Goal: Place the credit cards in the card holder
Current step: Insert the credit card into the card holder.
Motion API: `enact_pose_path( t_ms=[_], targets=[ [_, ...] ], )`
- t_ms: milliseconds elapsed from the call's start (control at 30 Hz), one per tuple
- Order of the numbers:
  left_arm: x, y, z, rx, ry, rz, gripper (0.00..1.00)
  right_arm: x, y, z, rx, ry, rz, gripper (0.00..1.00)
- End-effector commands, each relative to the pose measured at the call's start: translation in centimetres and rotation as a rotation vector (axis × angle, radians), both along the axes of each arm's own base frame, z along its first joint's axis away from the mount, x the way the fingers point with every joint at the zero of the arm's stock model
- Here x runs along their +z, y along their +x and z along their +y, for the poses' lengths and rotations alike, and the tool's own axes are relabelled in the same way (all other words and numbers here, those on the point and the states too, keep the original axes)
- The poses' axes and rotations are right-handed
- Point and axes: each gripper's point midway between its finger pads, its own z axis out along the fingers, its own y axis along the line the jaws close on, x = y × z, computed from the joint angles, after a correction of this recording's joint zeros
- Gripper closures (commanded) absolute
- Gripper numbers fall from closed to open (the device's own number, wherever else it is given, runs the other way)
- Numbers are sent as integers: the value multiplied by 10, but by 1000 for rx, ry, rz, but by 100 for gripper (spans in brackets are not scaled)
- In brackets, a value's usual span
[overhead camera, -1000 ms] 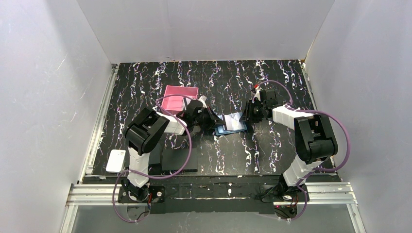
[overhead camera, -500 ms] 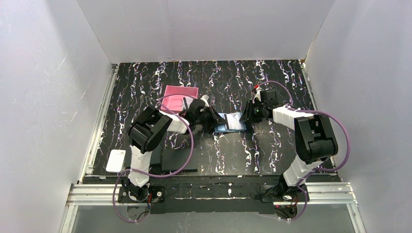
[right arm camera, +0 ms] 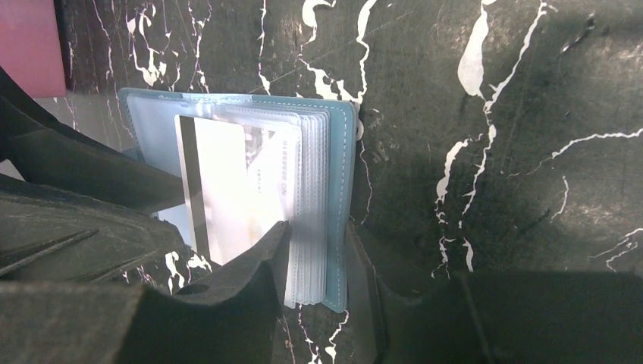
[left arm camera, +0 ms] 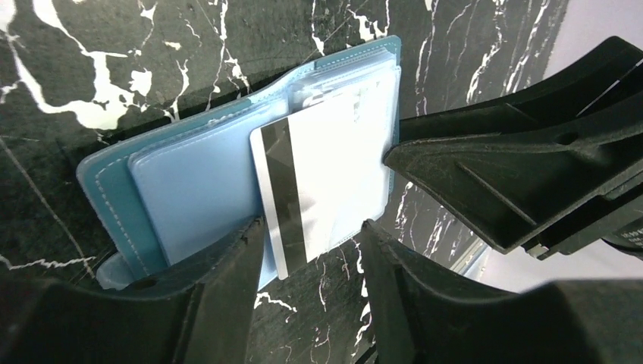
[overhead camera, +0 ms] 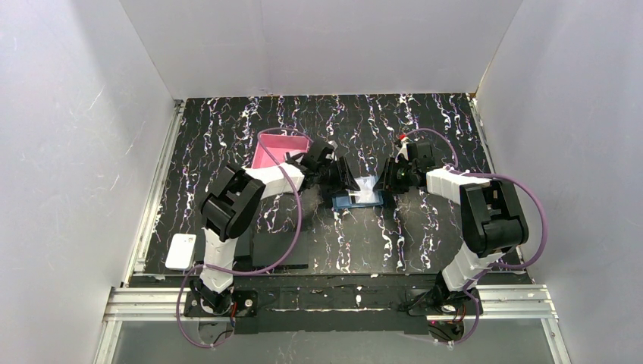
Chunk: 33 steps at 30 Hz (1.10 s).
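Mid-bench, right gripper (right arm camera: 318, 235) clamps flat blue hinged case (right arm camera: 341, 136) steady; left gripper (left arm camera: 312, 231), jaws apart, straddles white black-striped credit card (left arm camera: 334, 167), evidently for insertion.

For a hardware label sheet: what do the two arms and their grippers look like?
Both the left arm and right arm have black joint housings, white links and a looping purple cable. The left gripper and right gripper have black moulded fingers. A red mark sits near the right wrist.
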Motion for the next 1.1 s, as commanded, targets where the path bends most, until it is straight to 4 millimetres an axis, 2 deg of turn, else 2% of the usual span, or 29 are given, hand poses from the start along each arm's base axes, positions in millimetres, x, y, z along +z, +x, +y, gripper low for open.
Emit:
enact_pose_path(
  t_ms=[0, 133, 333, 600, 800, 1067],
  targets=[
    [-10, -15, 24, -36, 172, 70, 49, 6, -13, -1, 26, -23, 28, 59],
    [-15, -16, 21, -47, 179, 107, 42, 4, -13, 0, 31, -20, 31, 59],
    [-13, -12, 3, -87, 128, 96, 46, -2, -14, 2, 42, -8, 47, 60],
    [6, -13, -34, -177, 52, 7, 48, -2, -15, 7, 48, 23, 46, 62],
    [8, -15, -43, -208, 80, -25, 45, 6, -13, 10, 48, 49, 30, 61],
    [8, -13, -48, -254, 99, -31, 43, 15, -9, 2, 13, 94, 23, 52]
  ],
)
